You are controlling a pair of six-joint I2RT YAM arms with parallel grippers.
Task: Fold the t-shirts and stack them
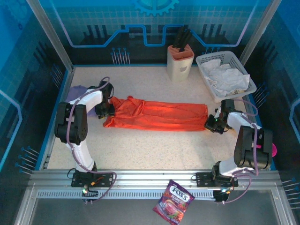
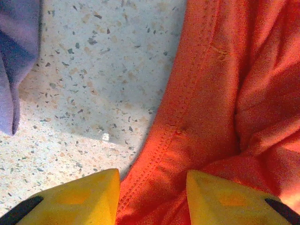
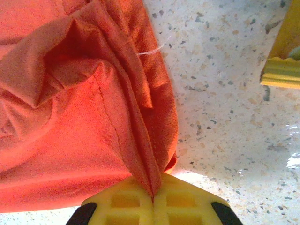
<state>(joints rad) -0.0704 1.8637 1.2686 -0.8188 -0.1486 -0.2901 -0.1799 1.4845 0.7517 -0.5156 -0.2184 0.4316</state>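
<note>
The orange-red t-shirt (image 1: 157, 116) lies stretched in a long band across the middle of the table. My left gripper (image 1: 106, 111) is at its left end. In the left wrist view its yellow fingers (image 2: 89, 197) stand apart, and the gripper (image 2: 152, 176) is open over the shirt's stitched hem (image 2: 187, 117). My right gripper (image 1: 212, 124) is at the shirt's right end. It is shut (image 3: 153, 194) on a pinched fold of the orange cloth (image 3: 84, 122). The lavender t-shirt (image 1: 75, 93) lies bunched at the far left behind the left arm, and its edge (image 2: 14, 61) lies apart from the orange one.
A beige knife block (image 1: 180, 61) stands at the back. A white basket (image 1: 204, 60) with pale cloths sits at the back right, close to the right arm. A candy packet (image 1: 173, 202) lies on the front rail. Bare speckled tabletop (image 1: 154, 147) runs in front of the shirt.
</note>
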